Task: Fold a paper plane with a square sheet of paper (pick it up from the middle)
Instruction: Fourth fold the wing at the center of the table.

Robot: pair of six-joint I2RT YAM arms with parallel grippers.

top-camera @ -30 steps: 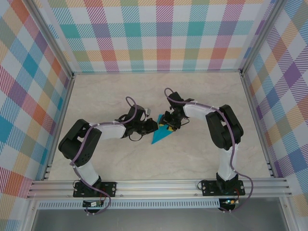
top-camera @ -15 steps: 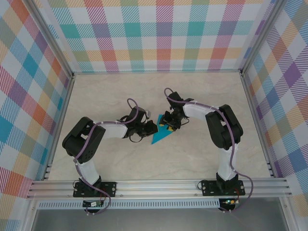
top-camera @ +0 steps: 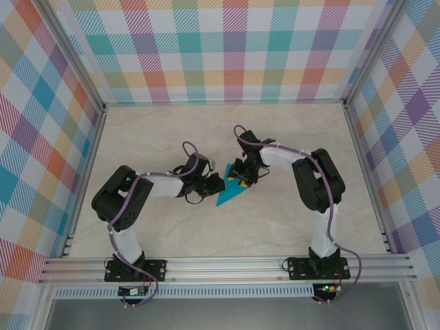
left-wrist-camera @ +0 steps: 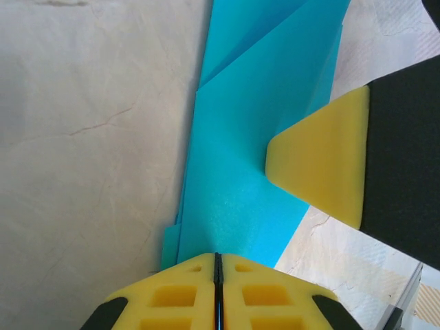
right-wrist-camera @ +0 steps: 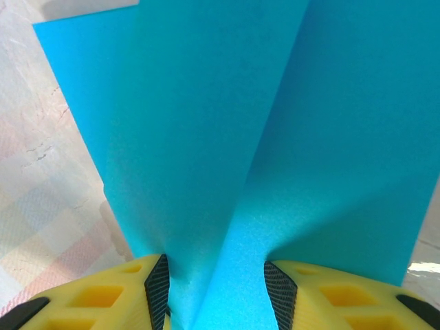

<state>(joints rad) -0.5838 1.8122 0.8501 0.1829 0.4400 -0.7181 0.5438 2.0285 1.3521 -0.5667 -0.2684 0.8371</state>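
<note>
Plane: teal paper, folded to a narrow dart, lying near the middle of the tabletop between the two hands. Its point aims near and left; its wide end lies far and right.
Left hand: at the plane's left edge. In its wrist view the two yellow fingers are pressed together with only a hairline seam, and the paper's folded layers run straight under them. It is pressing on the plane.
Right hand: over the plane's wide end. In its wrist view the fingers stand apart on either side of a raised fold, and paper fills the gap between them.
Right grip: hard to judge. The black pads sit against the paper, but whether they squeeze it cannot be told.
Right finger: seen from the left wrist, its yellow tip rests on the top layer of the plane.
Hidden: from above, both hands cover the plane's far half, so only the pointed near part is clear. The paper under the left hand's fingers cannot be seen.
Cut off: both wrist views crop the plane, and neither takes in its tip.
Creases: several overlapped layers show along the left edge in the left wrist view. Their count is unclear.
Walls: checked panels on the left, far and right sides.
</note>
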